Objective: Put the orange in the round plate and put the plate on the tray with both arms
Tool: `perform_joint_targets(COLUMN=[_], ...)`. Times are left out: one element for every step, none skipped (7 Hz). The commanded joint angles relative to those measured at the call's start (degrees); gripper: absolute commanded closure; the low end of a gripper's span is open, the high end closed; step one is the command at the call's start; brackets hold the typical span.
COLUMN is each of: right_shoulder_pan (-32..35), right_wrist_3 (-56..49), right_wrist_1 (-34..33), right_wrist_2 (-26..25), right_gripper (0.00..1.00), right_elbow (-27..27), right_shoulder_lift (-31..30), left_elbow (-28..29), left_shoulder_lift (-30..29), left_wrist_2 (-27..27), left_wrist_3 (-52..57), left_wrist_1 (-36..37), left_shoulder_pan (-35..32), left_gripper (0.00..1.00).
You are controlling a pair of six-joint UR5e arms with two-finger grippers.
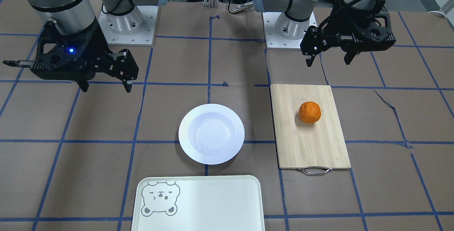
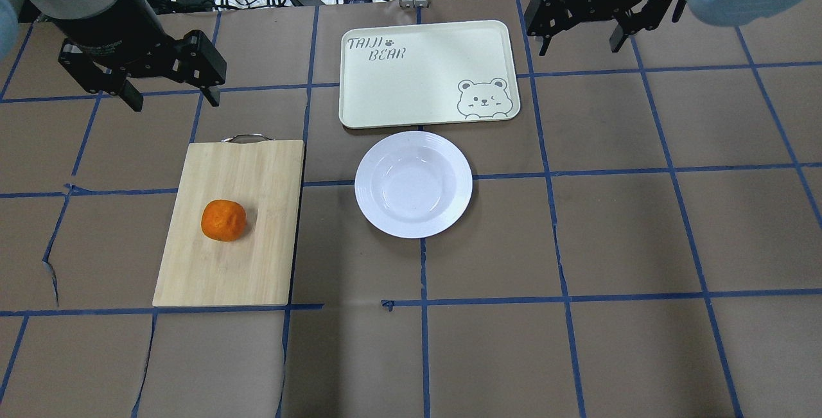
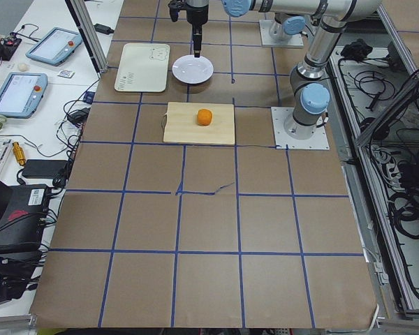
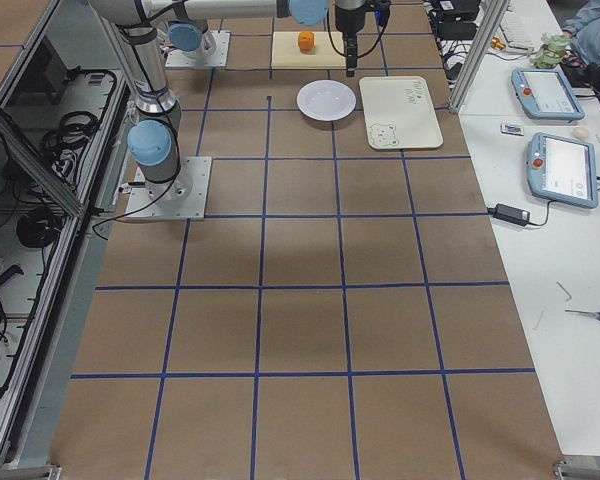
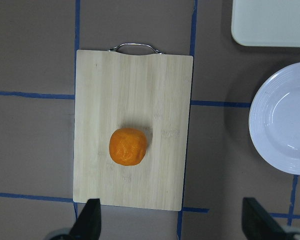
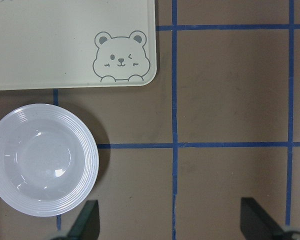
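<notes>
The orange (image 2: 223, 219) lies on a wooden cutting board (image 2: 263, 257), seen from above in the left wrist view as the orange (image 5: 128, 146). The white round plate (image 2: 413, 184) sits empty at mid-table, just in front of the cream tray (image 2: 417, 78) with its bear face. My left gripper (image 2: 174, 103) hangs open above the board, holding nothing. My right gripper (image 2: 579, 50) is open too, high beside the tray's right end. In the front view, the left gripper (image 1: 328, 63) and the right gripper (image 1: 106, 89) are both well off the plate (image 1: 211, 133).
The cutting board (image 1: 308, 146) has a metal handle (image 1: 314, 170) on its end toward the tray side. Blue tape lines grid the brown table. Cables and tablets lie beyond the table's far edge.
</notes>
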Motion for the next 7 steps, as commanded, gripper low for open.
perform_joint_targets(right_shoulder_pan=[0.0,0.0,0.0,0.0,0.0,-0.1,-0.1], right_wrist_3=[-0.9,-0.3,-0.2,-0.3,-0.3,-0.3,-0.2], right_wrist_1=[-0.7,-0.5,-0.4,-0.4,-0.4,-0.3,-0.2], right_wrist_2=[-0.1,-0.1,-0.1,-0.1,-0.1,-0.1,-0.1], right_gripper=[0.0,0.0,0.0,0.0,0.0,0.0,0.0], right_elbow=[0.0,0.0,0.0,0.0,0.0,0.0,0.0], right_shoulder_lift=[0.0,0.0,0.0,0.0,0.0,0.0,0.0], left_elbow=[0.0,0.0,0.0,0.0,0.0,0.0,0.1], left_shoulder_lift=[0.0,0.0,0.0,0.0,0.0,0.0,0.1], left_wrist_2=[0.1,0.0,0.0,-0.1,0.0,-0.1,0.0], left_wrist_3=[0.0,0.0,0.0,0.0,-0.1,-0.1,-0.5], left_wrist_1=[0.0,-0.1,-0.1,-0.1,0.0,-0.3,-0.2], left_shoulder_pan=[0.0,0.0,0.0,0.0,0.0,0.0,0.0], left_gripper=[0.0,0.0,0.0,0.0,0.0,0.0,0.0])
